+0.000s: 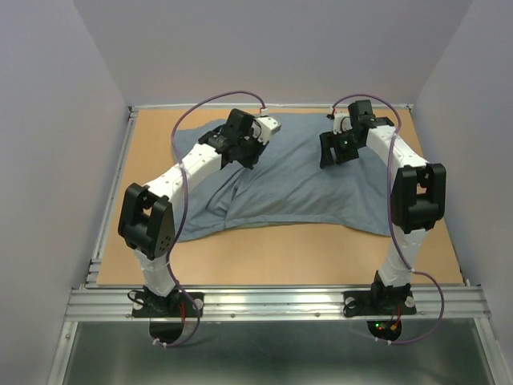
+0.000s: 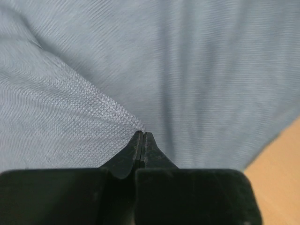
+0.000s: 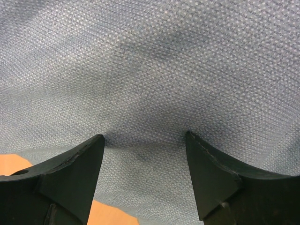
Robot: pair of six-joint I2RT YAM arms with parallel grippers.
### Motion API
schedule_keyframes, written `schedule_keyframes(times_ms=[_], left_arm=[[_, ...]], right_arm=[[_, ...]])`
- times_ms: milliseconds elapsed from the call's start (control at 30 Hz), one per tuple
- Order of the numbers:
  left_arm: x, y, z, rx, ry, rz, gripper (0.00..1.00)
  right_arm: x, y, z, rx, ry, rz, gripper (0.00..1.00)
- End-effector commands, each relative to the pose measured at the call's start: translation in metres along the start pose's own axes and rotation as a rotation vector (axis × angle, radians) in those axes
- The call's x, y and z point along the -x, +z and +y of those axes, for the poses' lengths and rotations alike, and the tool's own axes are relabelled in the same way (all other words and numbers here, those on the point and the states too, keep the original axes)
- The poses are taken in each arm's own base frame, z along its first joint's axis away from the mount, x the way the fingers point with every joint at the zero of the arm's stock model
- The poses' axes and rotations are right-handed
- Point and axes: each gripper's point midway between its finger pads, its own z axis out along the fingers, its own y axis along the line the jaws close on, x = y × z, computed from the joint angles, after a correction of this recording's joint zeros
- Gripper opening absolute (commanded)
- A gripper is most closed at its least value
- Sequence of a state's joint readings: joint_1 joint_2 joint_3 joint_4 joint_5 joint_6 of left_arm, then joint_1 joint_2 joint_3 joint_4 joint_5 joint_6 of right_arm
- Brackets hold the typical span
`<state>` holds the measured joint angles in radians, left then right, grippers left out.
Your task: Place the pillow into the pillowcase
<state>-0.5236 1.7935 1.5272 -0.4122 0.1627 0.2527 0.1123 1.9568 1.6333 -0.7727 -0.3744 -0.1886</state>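
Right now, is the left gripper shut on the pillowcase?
Shut on it: the left gripper has its tips together, pinching a ridge of the grey-blue pillowcase.

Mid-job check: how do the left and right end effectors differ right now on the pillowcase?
The left end effector is shut, pinching a raised fold of the pillowcase; the right end effector is open, gripping nothing. In the top view, the left works just left of the cloth's middle and the right just right of it. Both are at the grey-blue fabric.
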Motion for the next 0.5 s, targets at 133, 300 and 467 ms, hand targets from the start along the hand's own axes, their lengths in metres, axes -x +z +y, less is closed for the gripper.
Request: schedule_keyframes(times_ms=[133,300,467], left_arm=[[-0.034,0.003,-0.051,-0.265,0.106,0.084,0.00],[-0.065,-0.002,-0.062,-0.359,0.103,0.149,0.00],[-0.066,-0.028,-0.035,-0.339,0.082,0.100,0.66]], right_arm=[[-0.002,-0.003,0.004,0.005,-0.012,-0.005,0.75],[0.001,-0.007,0.007,0.010,-0.018,-0.014,0.75],[0.005,-0.014,0.009,0.011,-0.024,-0.022,0.75]])
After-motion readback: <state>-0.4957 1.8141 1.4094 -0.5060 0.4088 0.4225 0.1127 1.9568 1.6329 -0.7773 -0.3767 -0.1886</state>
